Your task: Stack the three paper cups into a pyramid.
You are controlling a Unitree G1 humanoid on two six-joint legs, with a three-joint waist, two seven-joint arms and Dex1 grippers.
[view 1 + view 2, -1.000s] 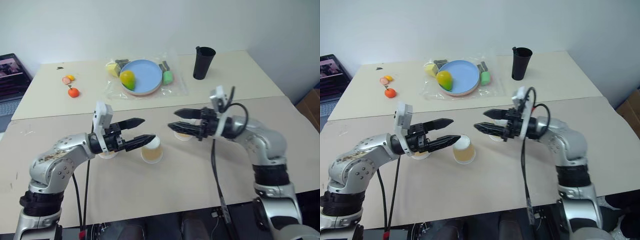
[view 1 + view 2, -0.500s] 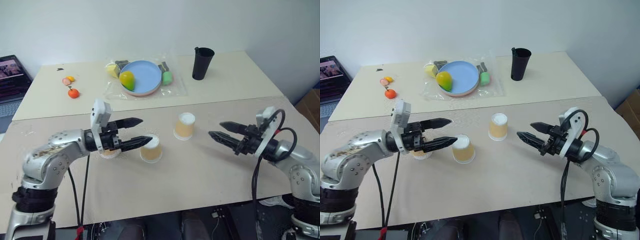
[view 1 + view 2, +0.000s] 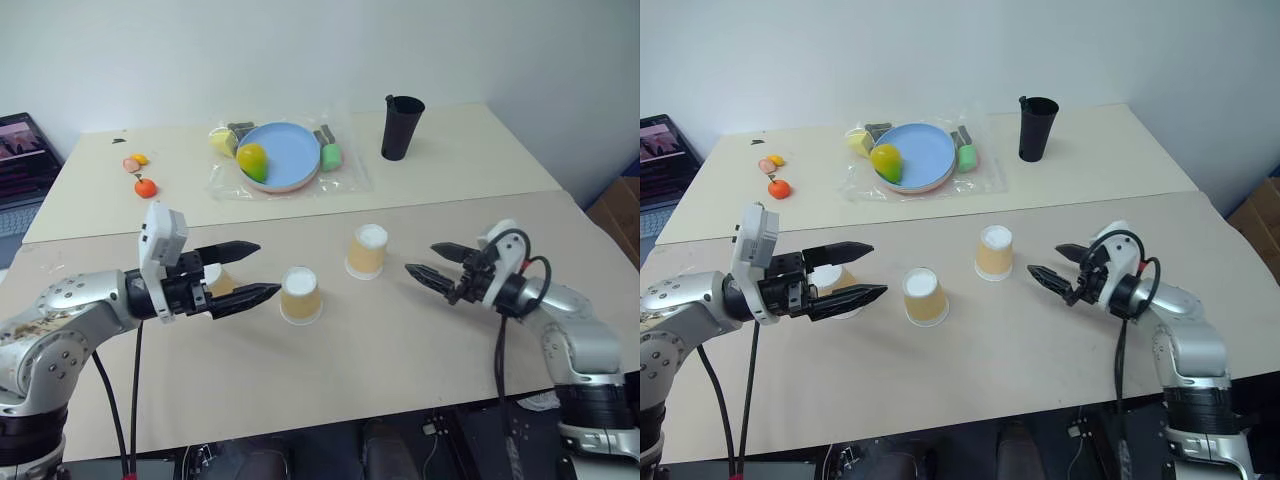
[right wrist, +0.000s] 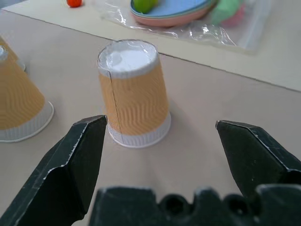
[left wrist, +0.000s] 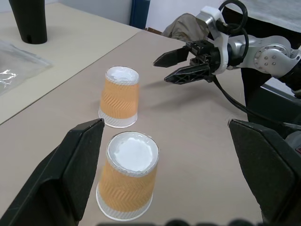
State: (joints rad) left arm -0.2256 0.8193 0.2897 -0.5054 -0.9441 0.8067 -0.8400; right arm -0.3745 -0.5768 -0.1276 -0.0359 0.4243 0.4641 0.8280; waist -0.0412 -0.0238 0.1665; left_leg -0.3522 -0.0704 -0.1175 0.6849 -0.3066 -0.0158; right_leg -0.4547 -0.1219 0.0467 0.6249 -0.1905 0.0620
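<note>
Three paper cups stand upside down on the tan table. One cup [image 3: 367, 251] stands in the middle, another [image 3: 301, 295] nearer and to its left. The third cup [image 3: 224, 283] is partly hidden behind my left gripper's fingers. My left gripper [image 3: 265, 268] is open and empty, level, a short way left of the nearer cup [image 5: 127, 176]. My right gripper [image 3: 422, 258] is open and empty too. It points at the middle cup [image 4: 134, 92] from the right, with a gap between them.
At the back stand a tall black cup [image 3: 401, 127] and a blue plate [image 3: 290, 160] with toy fruit on clear plastic. A small orange fruit [image 3: 146, 187] lies back left, and a laptop [image 3: 20, 150] sits at the left edge.
My right gripper has drawn back to the right and lower, away from the middle cup, which stays standing. My left gripper has pulled back to the left from the nearer cup.
</note>
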